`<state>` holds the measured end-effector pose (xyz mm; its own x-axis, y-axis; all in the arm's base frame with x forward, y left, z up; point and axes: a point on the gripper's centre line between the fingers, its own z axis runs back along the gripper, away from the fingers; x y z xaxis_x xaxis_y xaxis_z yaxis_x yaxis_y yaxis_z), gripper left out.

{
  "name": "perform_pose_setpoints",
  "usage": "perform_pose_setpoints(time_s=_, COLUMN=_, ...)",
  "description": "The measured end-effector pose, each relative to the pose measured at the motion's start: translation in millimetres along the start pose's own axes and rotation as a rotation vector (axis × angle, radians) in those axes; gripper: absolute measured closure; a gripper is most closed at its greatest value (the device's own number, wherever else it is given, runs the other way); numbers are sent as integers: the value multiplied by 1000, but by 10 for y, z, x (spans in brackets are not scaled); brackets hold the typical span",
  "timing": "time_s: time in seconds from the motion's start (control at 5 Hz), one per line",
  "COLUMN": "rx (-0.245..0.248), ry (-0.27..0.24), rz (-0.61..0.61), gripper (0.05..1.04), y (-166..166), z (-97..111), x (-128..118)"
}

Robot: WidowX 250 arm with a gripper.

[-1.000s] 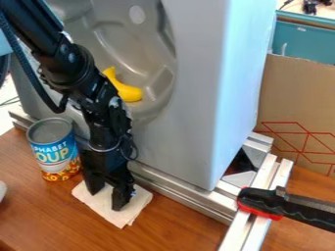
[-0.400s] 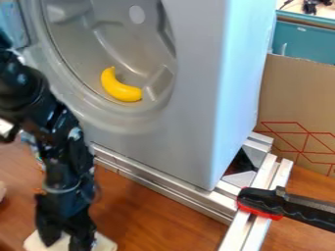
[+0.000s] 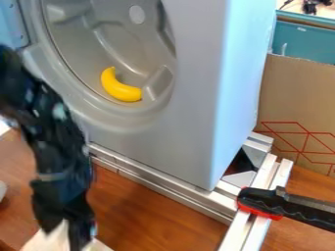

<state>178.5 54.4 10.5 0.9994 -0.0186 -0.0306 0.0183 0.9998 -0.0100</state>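
At the lower left of the camera view my gripper (image 3: pixel 63 234) hangs low over the wooden table, its two fingers apart. A white cloth (image 3: pixel 58 242) lies under and between the fingertips, reaching the bottom edge of the view; whether the fingers press on it, I cannot tell. A yellow banana (image 3: pixel 120 89) rests inside the round opening of the grey machine (image 3: pixel 190 122), up and to the right of the gripper.
Metal rails (image 3: pixel 163 188) run along the machine's base, right of the arm. A black and red clamp (image 3: pixel 278 203) sits on a rail at the lower right. A cardboard panel (image 3: pixel 298 103) stands at the right, and a pale object (image 3: pixel 2 190) lies at the left edge.
The gripper has moved left and down in the view, and the white cloth has shifted the same way with it. The arm now covers the place where a soup can stood. The banana has stayed put.
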Motion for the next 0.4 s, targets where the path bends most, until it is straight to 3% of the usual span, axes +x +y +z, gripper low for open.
perform_pose_setpoints(time_s=0.2, rx=39, ry=-115, rz=-1, gripper=84, y=13, z=483, x=24)
perform_pose_setpoints(time_s=0.4, rx=29, ry=-66, rz=-3, gripper=84, y=29, z=867, x=-115)
